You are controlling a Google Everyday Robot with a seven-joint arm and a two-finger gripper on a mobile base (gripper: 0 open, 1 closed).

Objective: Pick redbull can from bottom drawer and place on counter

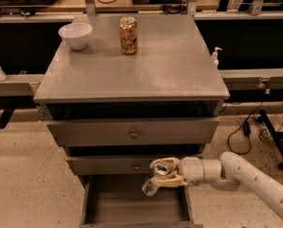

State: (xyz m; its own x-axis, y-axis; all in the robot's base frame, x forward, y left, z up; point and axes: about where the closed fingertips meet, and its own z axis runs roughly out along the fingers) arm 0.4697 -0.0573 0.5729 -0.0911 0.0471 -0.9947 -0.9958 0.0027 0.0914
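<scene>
Above open bottom drawer (127,205): jaws clamped on redbull can (159,169); counter (146,75) holds bowl (75,34), gold can (128,35).

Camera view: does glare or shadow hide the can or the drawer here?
In the camera view, a soft sheen lies on the counter; the bottom drawer is dim but readable; the gripper, above that drawer, is shut on the redbull can, whose top catches a highlight.
</scene>
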